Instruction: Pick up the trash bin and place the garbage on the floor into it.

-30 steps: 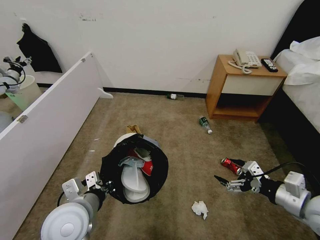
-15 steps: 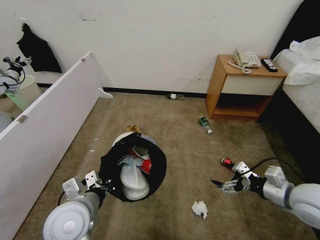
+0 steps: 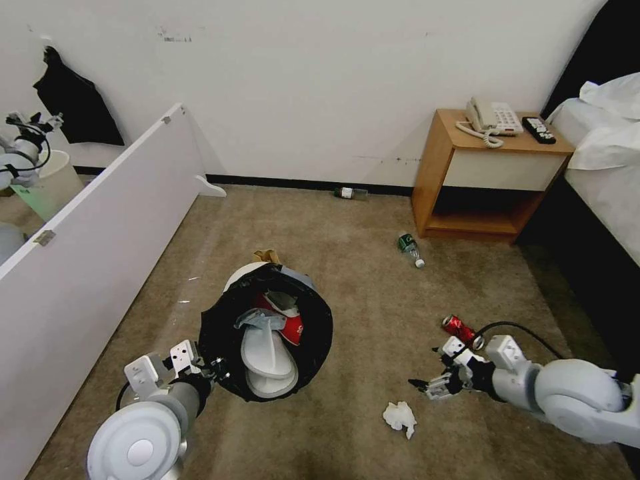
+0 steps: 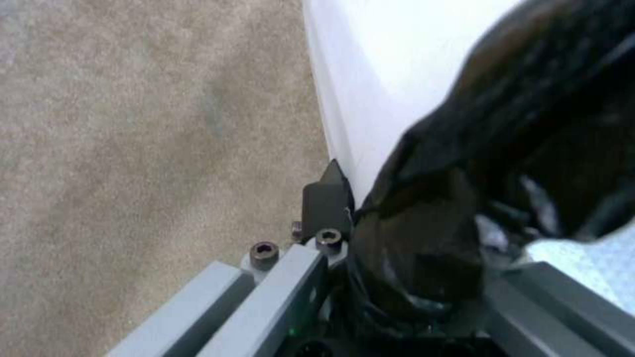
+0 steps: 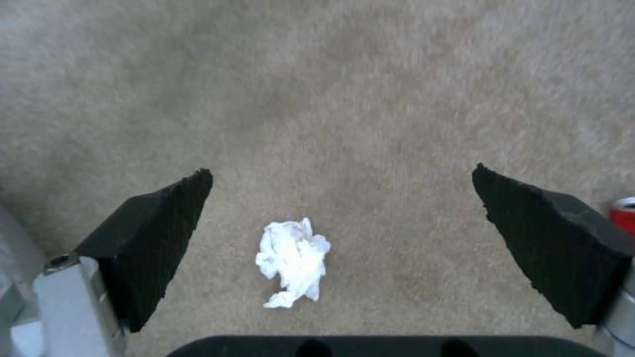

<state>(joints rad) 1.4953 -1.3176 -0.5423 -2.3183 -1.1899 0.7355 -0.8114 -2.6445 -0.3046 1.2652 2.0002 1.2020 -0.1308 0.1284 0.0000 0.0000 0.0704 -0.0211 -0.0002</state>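
Note:
The trash bin [image 3: 267, 333], white with a black bag over its rim, hangs tilted at lower left. My left gripper [image 3: 217, 370] is shut on its near rim; the left wrist view shows the black bag [image 4: 463, 198] clamped. White slippers [image 3: 267, 357] and a red packet [image 3: 293, 328] lie inside. My right gripper [image 3: 425, 367] is open just above and right of the white tissue [image 3: 400, 418]. In the right wrist view the tissue [image 5: 293, 263] lies between the spread fingers [image 5: 158, 233]. A red can [image 3: 459, 327] lies by the right wrist. Two bottles [image 3: 409, 248] [image 3: 351, 193] lie farther off.
A brown paper bag [image 3: 267, 256] peeks out behind the bin. A white panel [image 3: 100, 220] runs along the left, with a cream bucket [image 3: 57, 177] beyond it. A wooden nightstand [image 3: 480, 180] and a bed [image 3: 600, 167] stand at the right. Carpet [image 3: 360, 300] lies open between.
My right arm has swung left and lower, bringing the open gripper from beside the red can to just over the tissue. The bin and left arm barely moved.

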